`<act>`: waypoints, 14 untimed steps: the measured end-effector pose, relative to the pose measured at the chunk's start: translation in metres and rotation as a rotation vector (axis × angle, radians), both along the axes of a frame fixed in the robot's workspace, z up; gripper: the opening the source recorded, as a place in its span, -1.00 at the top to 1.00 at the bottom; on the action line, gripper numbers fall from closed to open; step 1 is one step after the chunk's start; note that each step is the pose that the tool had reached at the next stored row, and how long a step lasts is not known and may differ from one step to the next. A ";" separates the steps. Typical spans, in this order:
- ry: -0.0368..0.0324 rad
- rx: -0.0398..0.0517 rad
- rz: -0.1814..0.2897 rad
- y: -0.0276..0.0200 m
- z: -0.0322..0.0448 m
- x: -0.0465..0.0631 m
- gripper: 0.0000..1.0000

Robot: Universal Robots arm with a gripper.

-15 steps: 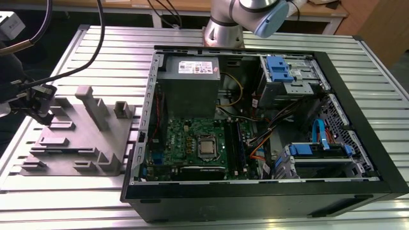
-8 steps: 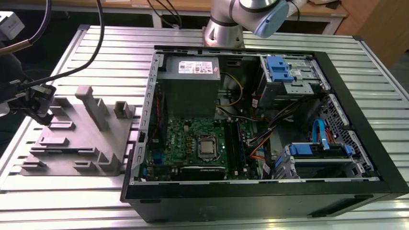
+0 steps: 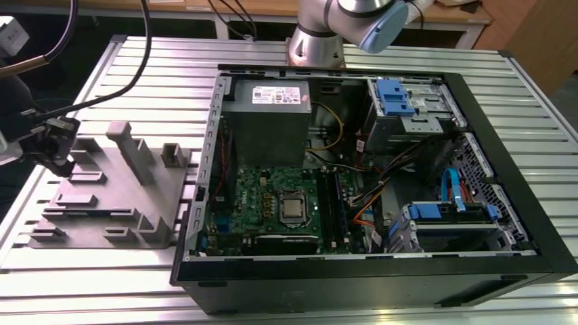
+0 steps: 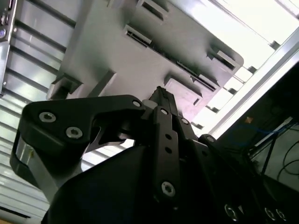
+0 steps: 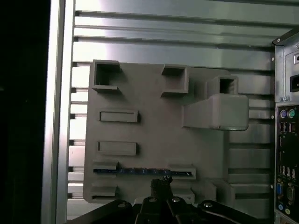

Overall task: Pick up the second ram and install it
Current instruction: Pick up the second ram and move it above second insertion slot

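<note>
On the ribbed desk point(image 3: 162, 54) the ram point(image 5: 140, 171) is held edge-up in a slot of a grey holder point(image 5: 159, 130), near empty, seemingly pressed-together jaws; light, stiff and fragile, it is best pinched mid-edge.

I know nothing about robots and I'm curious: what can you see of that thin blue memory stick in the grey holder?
In the first wrist view the second ram shows edge-on: a long, thin, dark blue strip with small dark bumps along it, standing on edge in a slot of the grey plastic holder. The gripper is close by its middle; contact cannot be judged.
</note>
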State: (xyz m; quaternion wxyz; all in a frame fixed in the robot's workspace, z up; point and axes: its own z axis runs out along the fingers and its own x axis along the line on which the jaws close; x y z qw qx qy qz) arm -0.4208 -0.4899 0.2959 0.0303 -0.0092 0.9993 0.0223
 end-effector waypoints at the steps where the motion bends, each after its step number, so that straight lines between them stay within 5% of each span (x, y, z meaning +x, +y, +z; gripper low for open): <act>1: -0.0001 0.0000 0.018 0.0000 -0.0003 0.000 0.86; 14: 0.0000 0.0000 0.256 0.0000 -0.0054 0.000 0.86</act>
